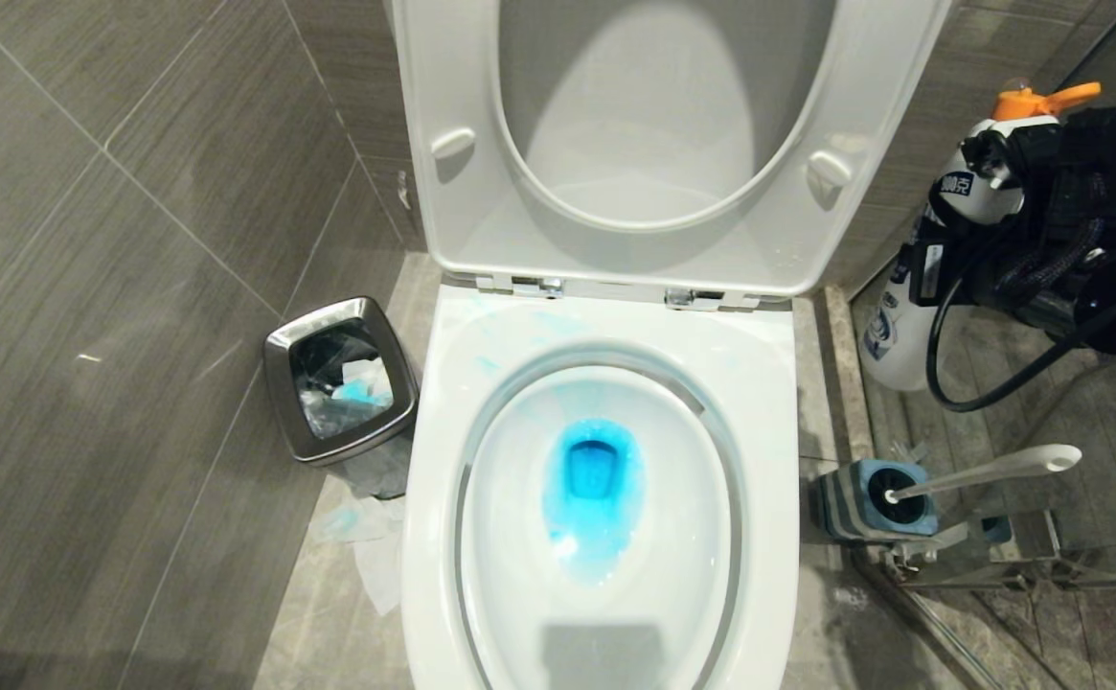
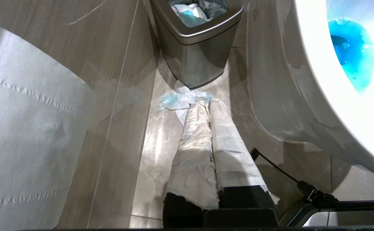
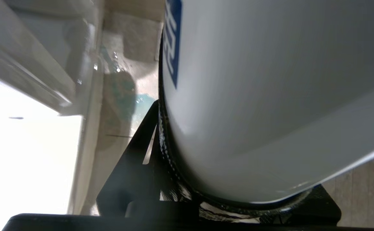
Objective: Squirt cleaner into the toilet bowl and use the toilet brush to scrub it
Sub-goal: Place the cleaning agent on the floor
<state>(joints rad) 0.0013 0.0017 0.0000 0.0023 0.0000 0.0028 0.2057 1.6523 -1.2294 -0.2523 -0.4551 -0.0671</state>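
Note:
The toilet bowl (image 1: 768, 537) stands open, seat and lid raised. Bright blue cleaner (image 1: 594, 489) tints its water (image 2: 353, 61), and pale blue streaks mark the rim at the back. The toilet brush (image 1: 989, 471) sits in its striped holder (image 1: 869, 500) on the floor to the right, its handle leaning right. My right gripper (image 1: 993, 177) is shut on a white cleaner bottle (image 1: 902, 316) with an orange cap, held right of the lid; the bottle (image 3: 270, 96) fills the right wrist view. My left gripper (image 2: 206, 106), paper-wrapped, is shut and hangs low left of the bowl.
A square steel bin (image 1: 275, 383) with tissues inside stands left of the toilet by the wall. Blue-stained tissue (image 2: 177, 99) lies on the floor before it. A glass partition with a metal frame (image 1: 998, 575) runs behind the brush holder.

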